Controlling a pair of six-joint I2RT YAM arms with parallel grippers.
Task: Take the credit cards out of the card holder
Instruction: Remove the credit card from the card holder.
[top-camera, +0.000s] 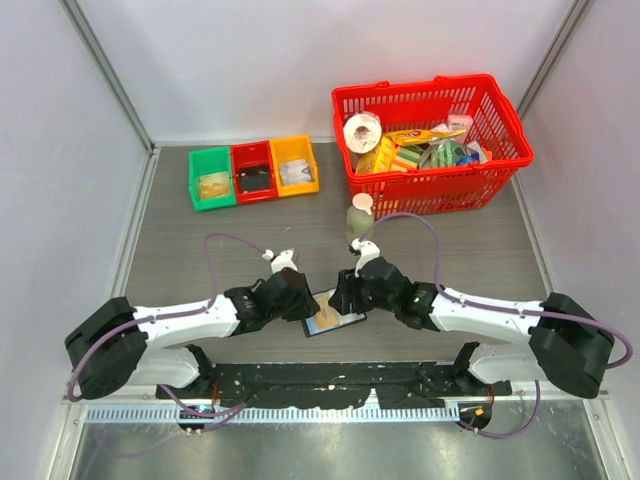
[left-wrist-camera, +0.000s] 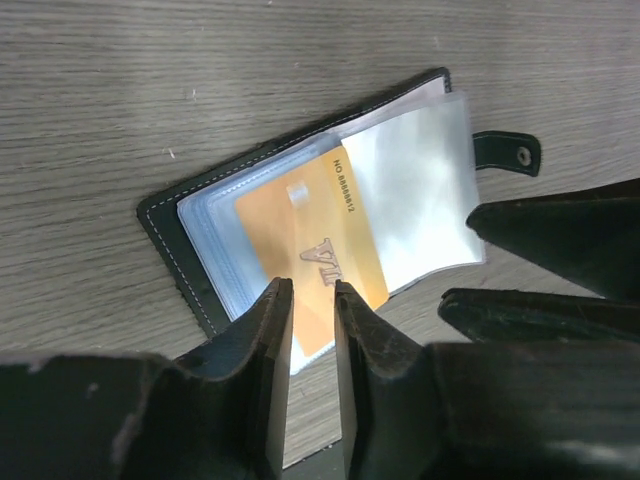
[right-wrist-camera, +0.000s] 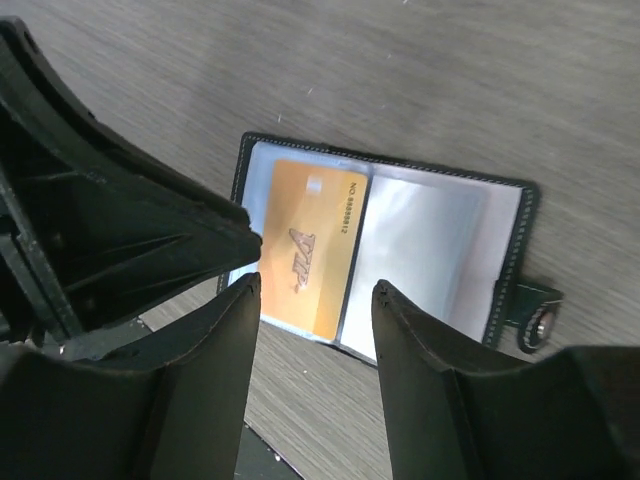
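The card holder (left-wrist-camera: 157, 213) is laid open on the surface (top-camera: 200, 250) near its near edge, so the credit card (left-wrist-camera: 310, 235) is exposed, part-drawn from its sleeve. The left gripper (left-wrist-camera: 312, 290) jaws are narrowed around the card's end, apparently without pinching it. The right gripper (right-wrist-camera: 317, 288) jaws are spread wide, empty.

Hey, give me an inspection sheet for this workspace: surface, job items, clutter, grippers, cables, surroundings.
Surface: grey wood-grain table.
Job's things: black card holder lying open between the arms; orange credit card lying on its clear sleeves, not yet lifted away.
Clutter: green tray, red tray and orange tray at back left; red basket of groceries at back right; capped green container in front of it.
Grippers: left gripper jaws narrowly apart over the card's near end; right gripper wide open above the holder, holding nothing.
Cables: purple cables loop over each arm, away from the holder.
Surroundings: pale walls; metal corner frames; dark base with a silver rail along the near edge.
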